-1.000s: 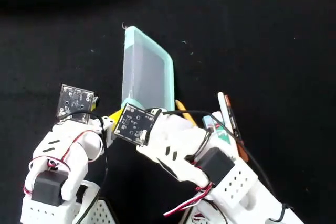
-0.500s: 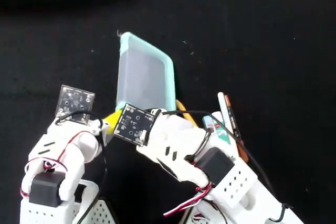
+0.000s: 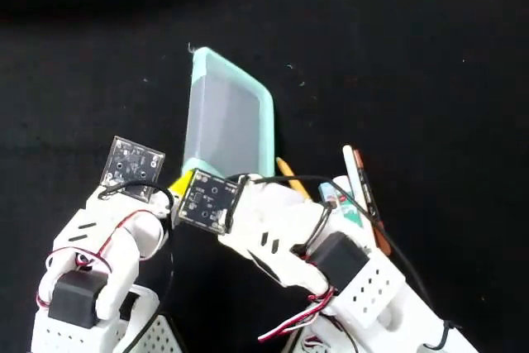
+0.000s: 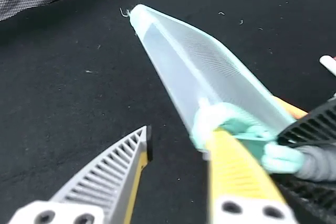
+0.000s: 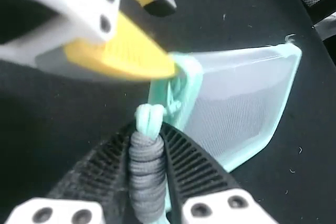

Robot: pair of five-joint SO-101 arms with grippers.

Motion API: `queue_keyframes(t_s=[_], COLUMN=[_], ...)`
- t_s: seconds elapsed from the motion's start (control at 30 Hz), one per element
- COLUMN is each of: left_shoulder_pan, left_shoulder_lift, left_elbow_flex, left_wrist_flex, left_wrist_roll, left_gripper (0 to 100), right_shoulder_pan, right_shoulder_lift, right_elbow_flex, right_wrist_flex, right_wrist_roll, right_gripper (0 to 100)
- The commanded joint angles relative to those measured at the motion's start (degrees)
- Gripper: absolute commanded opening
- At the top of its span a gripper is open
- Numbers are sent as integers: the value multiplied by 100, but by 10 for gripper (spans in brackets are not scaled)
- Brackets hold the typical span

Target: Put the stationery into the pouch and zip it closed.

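- My right gripper (image 5: 148,129) pinches the zip cord (image 5: 148,153) at the pouch's (image 3: 227,117) near end.
- My left gripper (image 4: 178,132), jaws spread, touches that end with one finger.
- Pens (image 3: 359,183) lie beside the pouch, outside it.
- Risk: unclamped, the pouch may slide when I pull.

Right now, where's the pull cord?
Right wrist view: the pull cord is pinched in the right gripper at the pouch's corner, beside the left gripper.
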Motion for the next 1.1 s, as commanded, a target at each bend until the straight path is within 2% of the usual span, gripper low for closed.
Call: queue_keyframes(t_s=[0.0, 0.1, 0.2, 0.3, 0.47, 0.7, 0.83, 1.07], left_shoulder_pan=[-31, -31, -127, -620, -1349, -1323, -1297, -1323], left_shoulder_lift=[53, 53, 53, 53, 62, 123, 202, 2075], left_elbow_flex=[-57, -57, -84, -180, -585, -1684, -2114, -3099], left_wrist_flex=[-229, -237, -237, -246, -123, 756, 941, 976], left_wrist_roll=[-9, 18, 35, 273, 352, -18, -308, -255], left_gripper=[45, 26, 30, 30, 30, 30, 30, 30], right_shoulder_pan=[-88, 70, 519, 949, 1336, 1354, 1345, 1345], right_shoulder_lift=[-163, -163, -163, -171, -171, -479, -690, 180], right_elbow_flex=[-57, -84, -215, -356, -374, -435, -971, -2607], right_wrist_flex=[62, 26, 9, -35, -510, -791, -633, 141], right_wrist_roll=[97, 88, 62, 0, -668, -712, -695, -325], right_gripper=[12, 12, 12, 12, 12, 12, 12, 12])
